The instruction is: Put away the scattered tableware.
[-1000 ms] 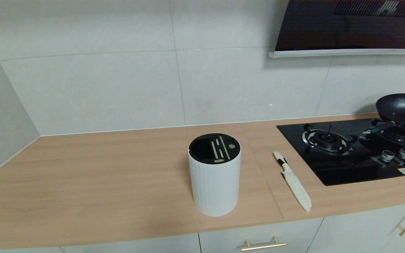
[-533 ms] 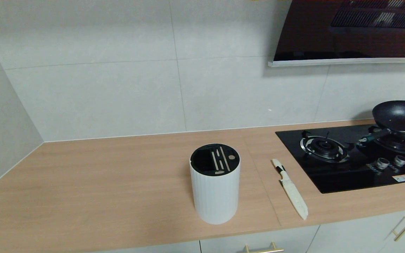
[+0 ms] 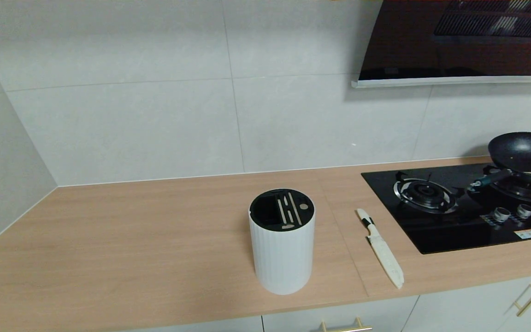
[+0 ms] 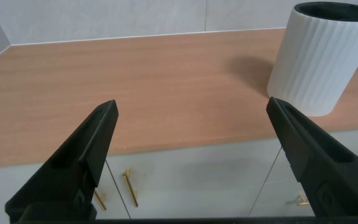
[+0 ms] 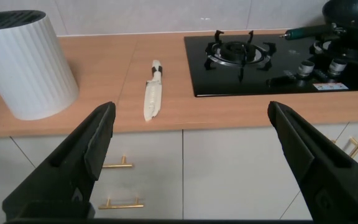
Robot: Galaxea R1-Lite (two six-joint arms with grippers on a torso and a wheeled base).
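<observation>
A white ribbed cylindrical holder with a black slotted top stands upright on the wooden counter. A white knife with a black band at its handle lies flat on the counter, between the holder and the stove. In the left wrist view my left gripper is open, in front of the counter's edge, with the holder beyond it. In the right wrist view my right gripper is open, off the counter's front, with the knife and the holder farther off.
A black gas stove is set into the counter at the right, with a dark wok on its far burner. A range hood hangs above. Tiled walls close the back and left. Cabinet handles sit below the counter.
The head camera tilted up between the earliest frame and half a second ago, so the whole scene sits lower. Since then nothing has moved.
</observation>
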